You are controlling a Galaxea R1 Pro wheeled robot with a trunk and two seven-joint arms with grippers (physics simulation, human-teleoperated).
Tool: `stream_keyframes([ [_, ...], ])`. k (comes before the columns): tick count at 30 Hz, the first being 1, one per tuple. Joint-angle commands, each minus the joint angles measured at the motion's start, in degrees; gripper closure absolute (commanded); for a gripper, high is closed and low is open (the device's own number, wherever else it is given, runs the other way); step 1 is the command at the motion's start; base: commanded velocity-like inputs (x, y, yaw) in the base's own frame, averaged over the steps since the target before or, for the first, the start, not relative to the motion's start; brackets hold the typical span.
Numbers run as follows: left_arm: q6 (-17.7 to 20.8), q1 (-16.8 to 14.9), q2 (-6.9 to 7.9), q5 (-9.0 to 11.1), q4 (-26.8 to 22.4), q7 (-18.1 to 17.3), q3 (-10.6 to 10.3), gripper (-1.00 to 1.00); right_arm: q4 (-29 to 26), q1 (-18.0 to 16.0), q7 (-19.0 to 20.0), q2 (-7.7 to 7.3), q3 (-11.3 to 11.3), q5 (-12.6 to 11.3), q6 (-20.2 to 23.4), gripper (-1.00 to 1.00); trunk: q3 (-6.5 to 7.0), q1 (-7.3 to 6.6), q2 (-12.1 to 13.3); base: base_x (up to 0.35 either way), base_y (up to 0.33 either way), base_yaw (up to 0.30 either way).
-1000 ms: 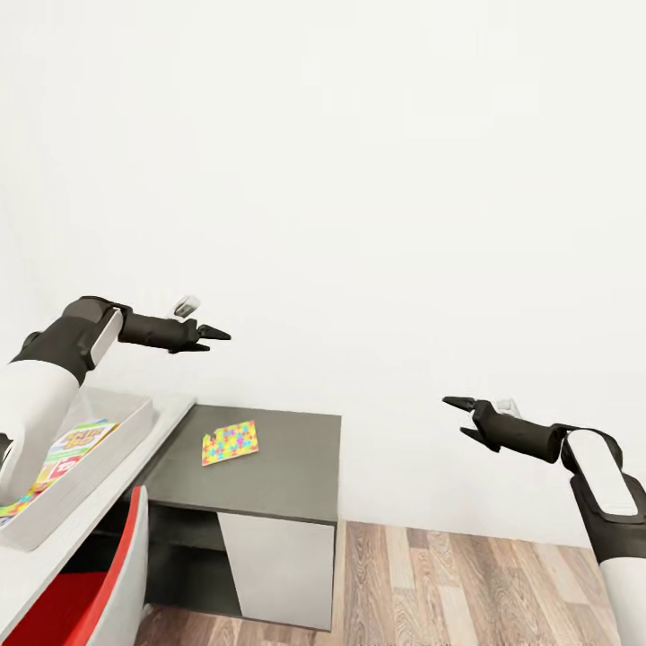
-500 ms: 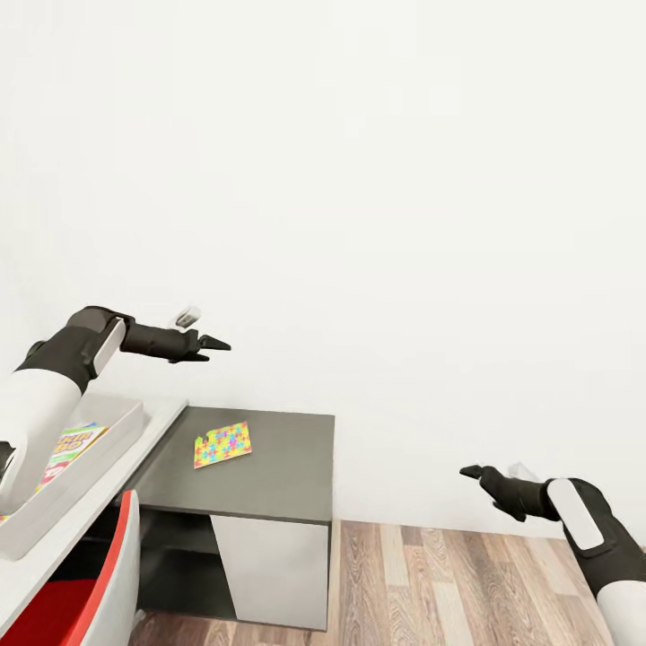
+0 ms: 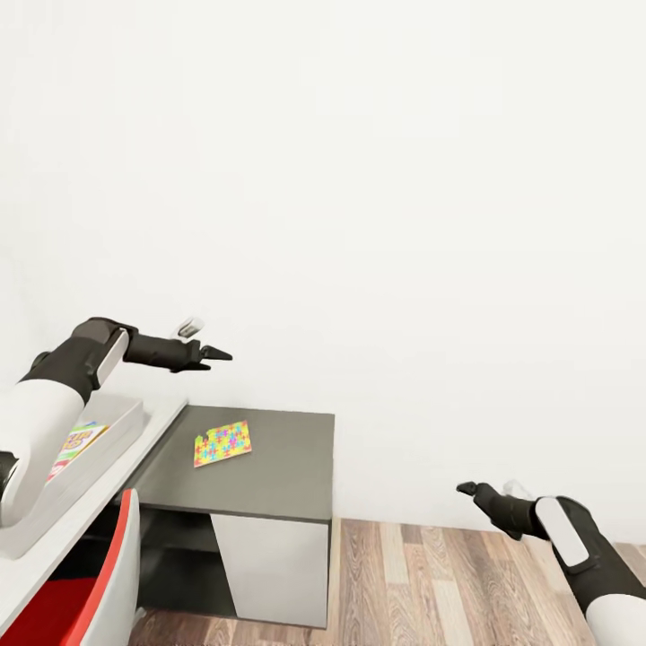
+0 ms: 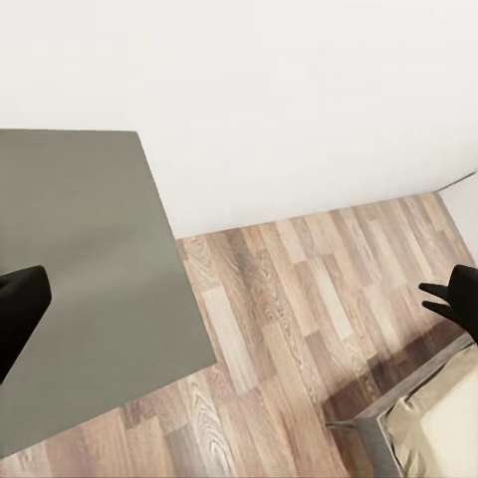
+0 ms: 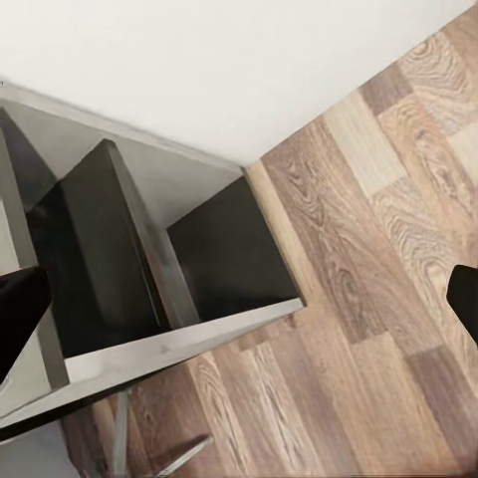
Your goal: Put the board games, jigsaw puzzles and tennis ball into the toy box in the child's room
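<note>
One jigsaw puzzle [image 3: 222,443] on the bench's [image 3: 278,467] dark section, one toy box [image 3: 85,453] holding one board game [image 3: 74,444], left end effector [image 3: 218,355] and right end effector [image 3: 467,490] both empty, fingers spread

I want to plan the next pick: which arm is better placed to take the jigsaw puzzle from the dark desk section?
Probably the left. The left claw hangs above the table near the jigsaw puzzle; the right claw is low over the floor, away from it.
</note>
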Motion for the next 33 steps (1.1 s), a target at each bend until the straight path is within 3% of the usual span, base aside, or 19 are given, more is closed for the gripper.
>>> stream_keyframes([
  [1, 0.4, 0.0, 0.09, 0.6, 0.0, 0.1, -0.4, -1.00, -0.3, 0.1, -0.2, 0.10, -0.1, -0.4, -0.3, -1.00, -0.20, 0.04, -0.1, 0.000, 0.000, 0.000],
  [10, 0.3, 1.4, 0.26, 0.4, 0.2, 0.4, -0.4, -1.00, -0.2, 0.3, -0.1, 0.25, -0.1, -0.5, -1.4, -1.00, -0.34, 0.04, -0.1, 0.000, 0.000, 0.000],
  [16, -1.1, 3.3, 0.04, 0.3, 0.3, 3.3, -0.5, -1.00, 0.0, 0.4, 0.0, 0.09, -0.2, -0.3, -1.6, -1.00, -0.34, 0.04, -0.1, 0.000, 0.000, 0.000],
  [19, -3.6, 4.1, -0.22, 0.3, 0.3, 8.1, -0.5, -1.00, -0.1, 0.5, -0.1, 0.23, 0.0, -0.3, -1.7, -1.00, -0.34, 0.04, -0.1, 0.000, 0.000, 0.000],
  [24, -4.7, 4.4, -0.84, 0.5, 0.3, 15.9, -0.3, -1.00, -0.2, 0.5, -0.1, 0.31, 0.9, -0.3, -1.9, -1.00, -0.34, 0.04, -0.1, 0.000, 0.000, 0.000],
  [28, -5.8, 4.5, -3.28, 0.7, 0.4, 25.3, -0.2, -1.00, -0.2, 0.5, -0.4, 0.36, 3.0, -0.2, -2.0, -1.00, -0.34, 0.04, -0.1, 0.000, 0.000, 0.000],
  [33, -10.0, 4.7, -8.11, 0.9, 2.2, 39.2, 0.4, -1.00, -0.2, 0.5, -0.4, 1.27, 6.2, -0.2, -3.8, -1.00, -0.34, 0.04, -0.1, 0.000, 0.000, 0.000],
])
